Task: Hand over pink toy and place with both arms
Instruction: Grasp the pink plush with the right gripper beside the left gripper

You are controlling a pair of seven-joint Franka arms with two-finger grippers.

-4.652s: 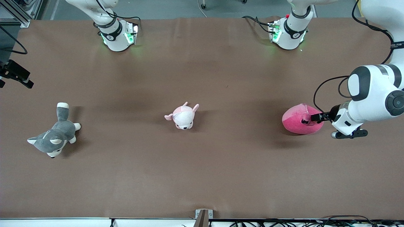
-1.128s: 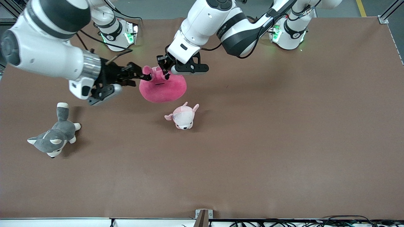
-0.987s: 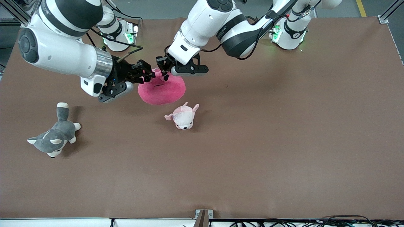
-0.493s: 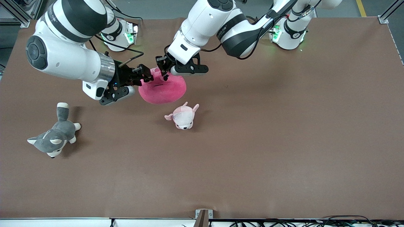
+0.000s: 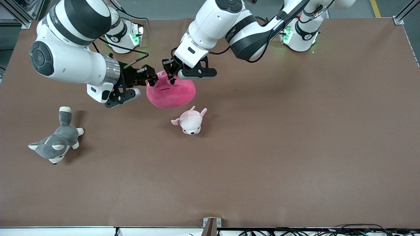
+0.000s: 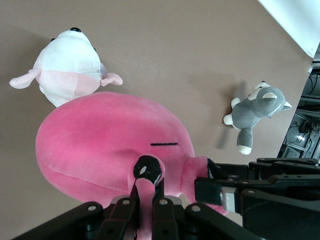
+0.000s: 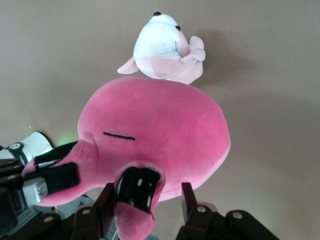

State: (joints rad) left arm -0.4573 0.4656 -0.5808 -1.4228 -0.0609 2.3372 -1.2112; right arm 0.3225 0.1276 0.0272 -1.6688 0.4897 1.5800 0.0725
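Plush, light and squashy, the pink toy point(image 5: 170, 93) hangs above the table, the small pink-and-white plush point(image 5: 189, 121) at its 5 o'clock. Eye stalks suit pinching: left gripper point(image 5: 170, 69) clamps one, right gripper point(image 5: 150, 76) stands spread around the other. Since a second ago, the right gripper has closed in.

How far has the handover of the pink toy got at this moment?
Pickup looks done: the pink toy hangs above the table, pinched by the left gripper. In hand: the right gripper brackets a second stalk, fingers open in its wrist view. Left: right closes, left releases, then placing.
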